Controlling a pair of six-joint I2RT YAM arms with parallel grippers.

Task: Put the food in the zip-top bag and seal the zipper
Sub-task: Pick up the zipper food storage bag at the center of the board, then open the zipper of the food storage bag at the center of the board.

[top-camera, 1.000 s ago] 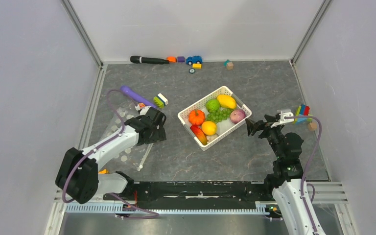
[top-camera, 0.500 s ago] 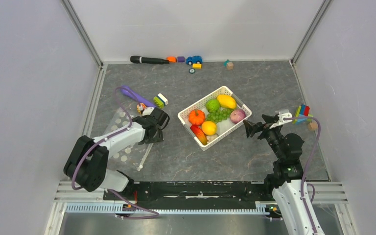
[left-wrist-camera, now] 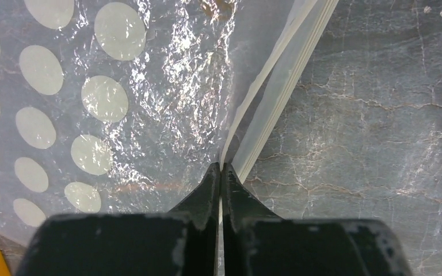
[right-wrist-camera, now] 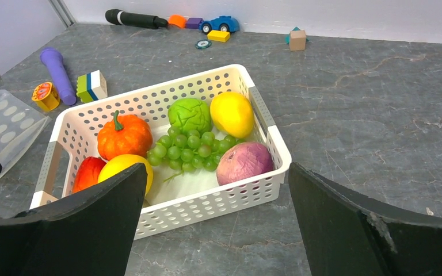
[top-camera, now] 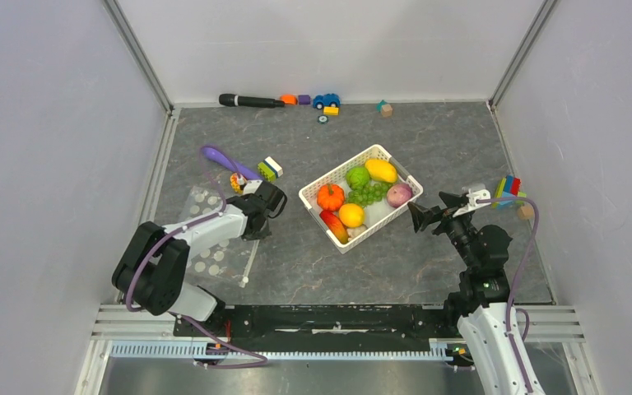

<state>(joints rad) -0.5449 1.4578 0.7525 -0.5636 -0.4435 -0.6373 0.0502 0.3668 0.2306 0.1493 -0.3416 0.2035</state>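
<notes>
Zip-top bag (top-camera: 222,265): flat on the tabletop (top-camera: 428,148), left of the basket; we judge it light, floppy and slippery, best taken by the stiffer zipper (left-wrist-camera: 276,86) lip.
Left claw (left-wrist-camera: 221,172): fingers pressed together, pinching film just beside the zipper (apparently one lip only).
Right claw (top-camera: 420,216): spread wide, holding nothing, near the basket.
Basket (right-wrist-camera: 253,98): holds all the food (right-wrist-camera: 244,163).
Bag contents: none that we can see.

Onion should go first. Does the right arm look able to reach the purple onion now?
Probably yes: the right claw is open, facing the purple onion, which lies uncovered in the basket corner nearest it; only the low wall stands between.
</notes>
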